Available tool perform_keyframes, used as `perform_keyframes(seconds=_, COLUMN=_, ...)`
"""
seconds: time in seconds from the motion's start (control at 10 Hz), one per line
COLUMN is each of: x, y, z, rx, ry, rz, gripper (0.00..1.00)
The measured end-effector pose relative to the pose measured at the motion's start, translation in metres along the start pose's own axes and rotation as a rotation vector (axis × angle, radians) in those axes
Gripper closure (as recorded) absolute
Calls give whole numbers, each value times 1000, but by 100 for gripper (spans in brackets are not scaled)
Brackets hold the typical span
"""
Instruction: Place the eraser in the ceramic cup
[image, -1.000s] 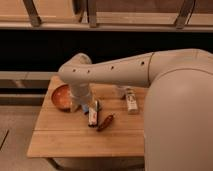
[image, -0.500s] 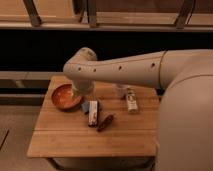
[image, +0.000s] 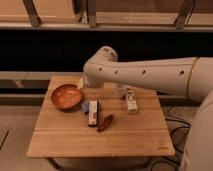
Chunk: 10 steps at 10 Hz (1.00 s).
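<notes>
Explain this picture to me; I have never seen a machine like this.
One camera looks down on a wooden table. The big white tube is a robot arm reaching in from the picture's right; its end effector hangs below the bend, beside the wide orange bowl, mostly hidden. On the table lie a slim whitish eraser bar, a blue-grey sponge pad, a reddish-brown object, a whitish remote-like bar and a small pale ceramic cup. The eraser lies free, not held.

Smooth cream-white tubular arm (image: 150, 75) with small dark dots, its gripper (image: 81, 83) peeking from under the rounded elbow (image: 102, 62).
</notes>
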<state>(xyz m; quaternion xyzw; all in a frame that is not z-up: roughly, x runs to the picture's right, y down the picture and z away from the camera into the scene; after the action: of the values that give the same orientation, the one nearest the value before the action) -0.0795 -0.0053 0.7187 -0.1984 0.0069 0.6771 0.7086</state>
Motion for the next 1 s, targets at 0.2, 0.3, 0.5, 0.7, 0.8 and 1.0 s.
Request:
perform_keyframes(seconds=0.2, x=22, y=-14, z=19, rx=14, ry=66, rz=15, gripper=35)
perform_keyframes(seconds=0.3, x=35, y=-36, z=34, rx=33, ry=115, rz=42, gripper=35)
perform_keyframes(seconds=0.5, x=48, y=-60, z=56, rx=53, ry=182, rz=62, gripper=35)
perform_keyframes(seconds=0.7, x=50, y=-76, z=83, rx=43, ry=232, rz=82, gripper=35)
perform_keyframes(seconds=0.8, x=48, y=-79, z=93, rx=32, ry=240, rz=93, gripper=35)
perform_keyframes(seconds=1.0, x=51, y=-76, z=119, rx=-2, ry=273, rz=102, gripper=35)
